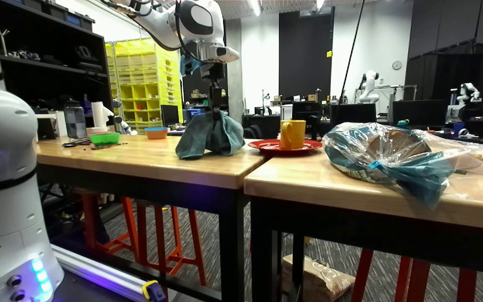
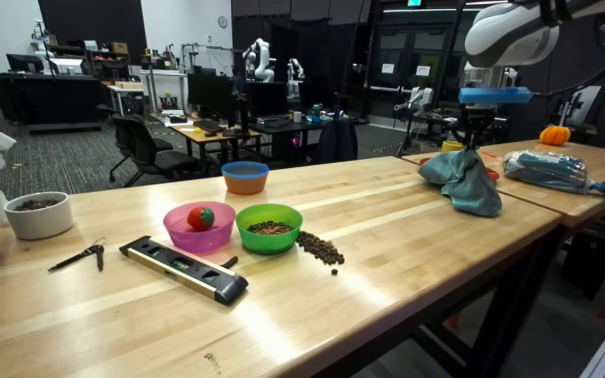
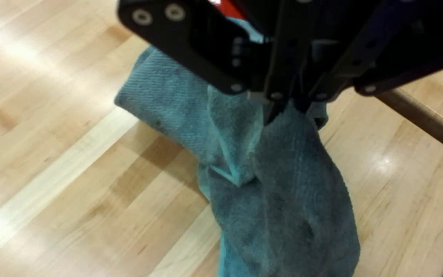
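Clenched, the gripper [image 1: 216, 116] is pinching a blue-green cloth [image 1: 197, 136] by its top in an exterior view, and the cloth is hanging straight below it over the bench [image 1: 141, 155]. Toward the right of the frame, a yellow mug [image 1: 294, 136] is standing on a red plate [image 1: 262, 146], and a plastic-wrapped package [image 1: 386, 155] is lying farther along.

In an exterior view, the cloth is falling in folds from a peak at the gripper; its lower edge is touching the bench. Well apart from the cloth, a pink bowl [image 2: 202, 242] is holding a red strawberry [image 2: 197, 219] beside a green bowl [image 2: 269, 243].

In the wrist view, the fingers [image 3: 275, 111] are squeezing a gathered fold, with fabric drooping around them
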Robot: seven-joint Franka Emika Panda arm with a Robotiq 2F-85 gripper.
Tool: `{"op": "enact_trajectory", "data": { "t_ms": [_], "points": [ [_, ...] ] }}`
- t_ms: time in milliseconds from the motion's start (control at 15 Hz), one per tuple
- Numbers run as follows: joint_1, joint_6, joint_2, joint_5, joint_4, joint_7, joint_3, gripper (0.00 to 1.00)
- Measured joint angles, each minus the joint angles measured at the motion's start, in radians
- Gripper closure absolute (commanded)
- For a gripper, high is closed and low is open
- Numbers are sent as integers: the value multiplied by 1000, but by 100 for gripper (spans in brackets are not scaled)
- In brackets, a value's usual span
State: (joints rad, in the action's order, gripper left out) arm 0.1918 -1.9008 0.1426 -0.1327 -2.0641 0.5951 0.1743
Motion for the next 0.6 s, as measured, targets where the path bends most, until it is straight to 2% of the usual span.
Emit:
{"op": "enact_trajectory", "data": {
  "t_ms": [600],
  "points": [
    [67, 4, 26, 0, -65, 7, 45, 98]
  ]
}}
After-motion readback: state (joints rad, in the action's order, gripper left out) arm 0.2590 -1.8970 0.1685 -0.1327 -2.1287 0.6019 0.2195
